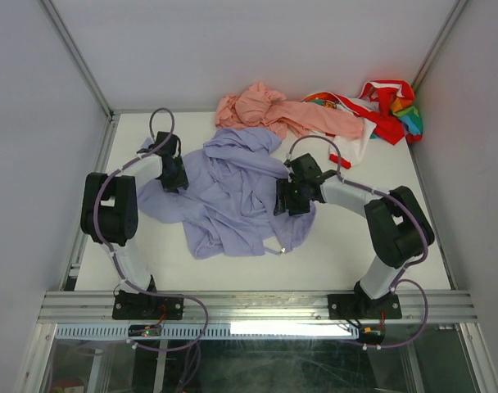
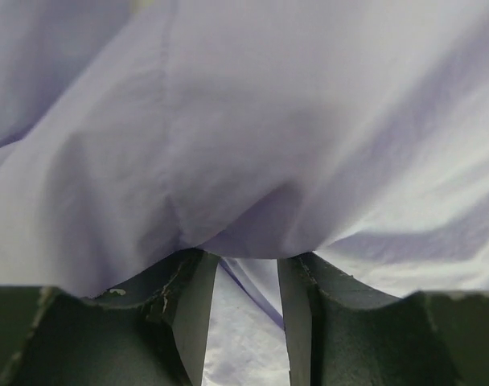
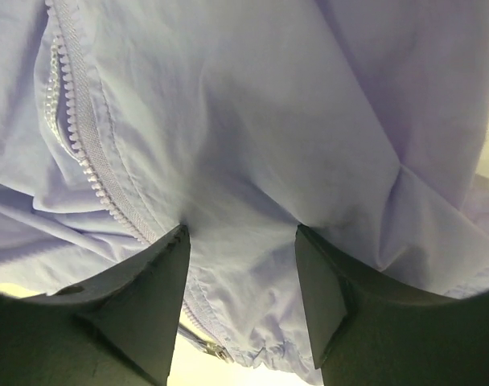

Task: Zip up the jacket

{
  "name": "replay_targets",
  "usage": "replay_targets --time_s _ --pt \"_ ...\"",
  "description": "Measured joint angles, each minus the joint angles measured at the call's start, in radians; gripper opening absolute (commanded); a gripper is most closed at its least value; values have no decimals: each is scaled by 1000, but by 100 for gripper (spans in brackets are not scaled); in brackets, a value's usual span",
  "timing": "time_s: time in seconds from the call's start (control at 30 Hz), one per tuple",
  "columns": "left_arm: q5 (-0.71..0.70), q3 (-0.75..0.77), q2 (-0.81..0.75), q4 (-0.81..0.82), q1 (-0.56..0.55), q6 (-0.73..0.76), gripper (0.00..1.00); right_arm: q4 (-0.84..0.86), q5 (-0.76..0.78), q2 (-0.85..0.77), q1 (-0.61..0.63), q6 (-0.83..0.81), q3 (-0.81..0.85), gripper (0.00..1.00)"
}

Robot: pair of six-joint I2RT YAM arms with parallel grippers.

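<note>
We find the lavender jacket (image 1: pixel 233 201) crumpled on the bench (image 1: pixel 335 250), our right tool (image 3: pixel 240 241) spread open against its cloth beside the zipper (image 3: pixel 84 153), our left tool (image 2: pixel 247 261) tip-deep under a fold, grip impossible to tell.

The white table (image 1: pixel 349 241) has a purple jacket (image 1: pixel 233 196) crumpled in its middle. A pink cloth (image 1: pixel 273 110) lies at the far edge, touching the jacket. A red and white cloth (image 1: pixel 380 110) sits in the far right corner.
</note>
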Motion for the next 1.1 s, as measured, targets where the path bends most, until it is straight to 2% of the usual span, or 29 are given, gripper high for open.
replay_targets --time_s 0.2,0.3,0.4,0.57,0.73,0.87,1.1 --pt "-14 95 47 -5 49 60 44 -19 -3 -23 10 0 0 58" --pt "11 97 0 -17 34 70 47 -55 5 -73 31 0 0 58" --pt "43 74 -111 -32 -2 69 49 -103 28 -139 69 0 0 57" --pt "90 -14 -389 -60 -137 23 49 -199 85 -185 150 11 0 53" --pt "166 -110 -570 -72 -323 -82 50 -291 142 -185 211 31 0 53" --pt "223 -198 -594 -75 -445 -164 50 -314 172 -163 230 32 0 54" --pt "251 -260 -544 -61 -497 -237 51 -323 210 -26 292 30 26 53"
